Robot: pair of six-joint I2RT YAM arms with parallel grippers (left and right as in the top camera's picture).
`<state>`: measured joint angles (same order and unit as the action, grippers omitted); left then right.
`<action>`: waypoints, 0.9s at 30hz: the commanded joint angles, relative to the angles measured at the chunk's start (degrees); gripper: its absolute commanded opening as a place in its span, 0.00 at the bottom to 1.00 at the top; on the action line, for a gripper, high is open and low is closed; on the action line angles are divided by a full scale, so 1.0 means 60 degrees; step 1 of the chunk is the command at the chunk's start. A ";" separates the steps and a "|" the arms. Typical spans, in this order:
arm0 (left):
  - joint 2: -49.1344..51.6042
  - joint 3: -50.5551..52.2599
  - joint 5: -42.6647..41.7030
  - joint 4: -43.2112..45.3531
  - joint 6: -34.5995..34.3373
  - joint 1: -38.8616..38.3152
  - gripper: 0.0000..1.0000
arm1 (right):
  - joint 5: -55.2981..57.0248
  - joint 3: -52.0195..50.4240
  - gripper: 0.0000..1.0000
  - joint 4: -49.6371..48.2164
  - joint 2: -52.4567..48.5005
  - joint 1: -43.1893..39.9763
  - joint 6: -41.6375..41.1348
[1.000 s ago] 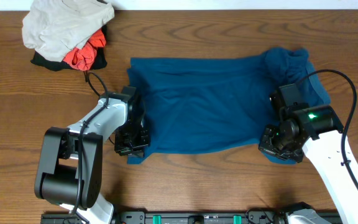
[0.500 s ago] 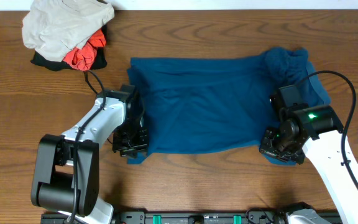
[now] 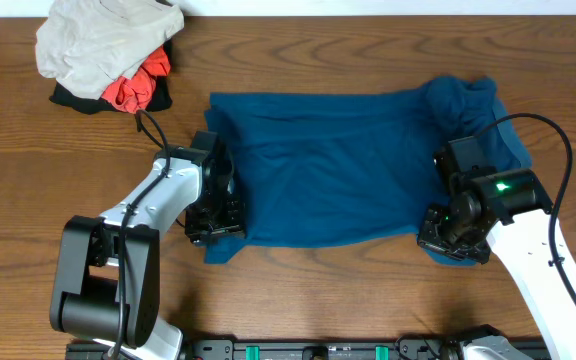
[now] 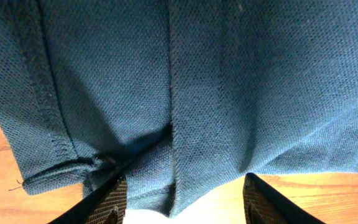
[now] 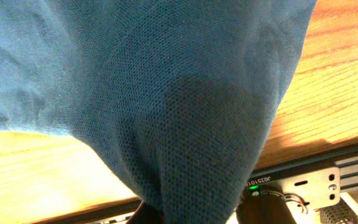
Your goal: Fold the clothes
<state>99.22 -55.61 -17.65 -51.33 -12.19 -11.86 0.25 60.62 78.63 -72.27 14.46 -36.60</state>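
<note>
Shirt point(image 3: 338, 170) lies spread mid-frame on the table point(image 3: 318, 295). My left gripper point(image 3: 213, 228), jaws apart, sits at its lower-left hem; right gripper point(image 3: 450, 243) pinches the lower-right corner. Soft, limp, light cloth: I'd grip corners.

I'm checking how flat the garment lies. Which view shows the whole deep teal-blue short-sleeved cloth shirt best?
Overhead: the deep teal-blue shirt shows almost whole, my arms and grippers hiding parts of its sides. The left wrist view gives only a stitched hem corner close up; the right wrist view only a hanging bunch of its cloth.
</note>
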 commanded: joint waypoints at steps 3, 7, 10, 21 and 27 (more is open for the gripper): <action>0.0368 0.0109 0.0044 -0.0025 0.0015 -0.0022 0.56 | 0.0138 0.0000 0.01 0.0033 0.0062 -0.0033 0.0113; 0.0605 0.0109 0.0015 -0.0029 0.0015 -0.0022 0.40 | 0.0138 0.0000 0.01 0.0025 0.0062 -0.0033 0.0113; 0.0630 0.0109 0.0011 -0.0036 0.0015 -0.0022 0.31 | 0.0138 0.0000 0.01 -0.0004 0.0062 -0.0033 0.0113; 0.0623 0.0044 0.0015 -0.0382 0.0015 -0.0018 0.06 | 0.0135 0.0004 0.01 -0.0036 0.0066 -0.0033 0.0178; 0.0397 -0.0765 0.0022 -0.1636 0.0022 -0.0011 0.06 | 0.0135 0.0306 0.01 0.0743 0.0066 -0.0040 0.0437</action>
<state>102.21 -56.77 -17.67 -59.70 -11.99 -11.86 0.25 60.71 81.52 -72.27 14.46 -35.42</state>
